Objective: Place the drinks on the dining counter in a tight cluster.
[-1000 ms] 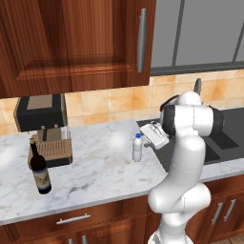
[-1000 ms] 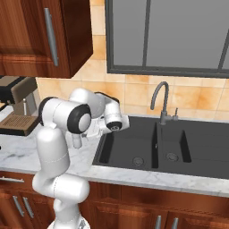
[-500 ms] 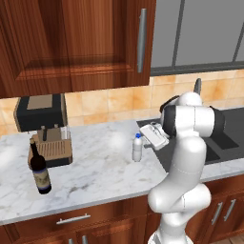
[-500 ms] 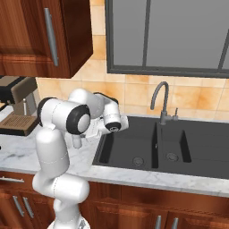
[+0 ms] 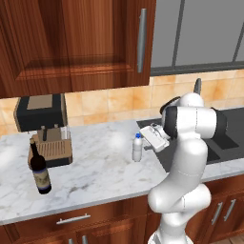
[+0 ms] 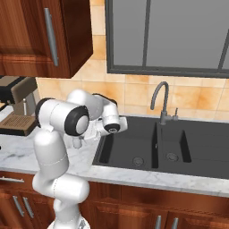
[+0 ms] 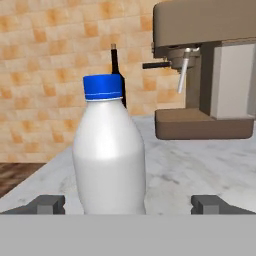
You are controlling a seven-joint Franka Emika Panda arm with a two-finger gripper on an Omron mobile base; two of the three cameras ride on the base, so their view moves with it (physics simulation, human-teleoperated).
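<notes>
A small white bottle (image 5: pixel 137 147) with a blue cap stands upright on a marble counter (image 5: pixel 95 171). My gripper (image 5: pixel 147 142) is level with it at its right side. In the hand view the white bottle (image 7: pixel 109 160) stands close in front, between my two spread fingertips (image 7: pixel 47 204), and my gripper (image 7: pixel 127 204) is open and not touching it. A tall dark wine bottle (image 5: pixel 39 169) with a label stands at the counter's front left; in the hand view only the wine bottle's neck (image 7: pixel 116 70) rises behind the blue cap. The dining counter is out of view.
A coffee machine (image 5: pixel 43 124) stands at the back left of the counter, and in the hand view the coffee machine (image 7: pixel 205 65) is beyond the bottle on the right. A black double sink (image 6: pixel 156 147) with a faucet (image 6: pixel 161 100) lies to the right. Wooden cabinets (image 5: pixel 76 43) hang above.
</notes>
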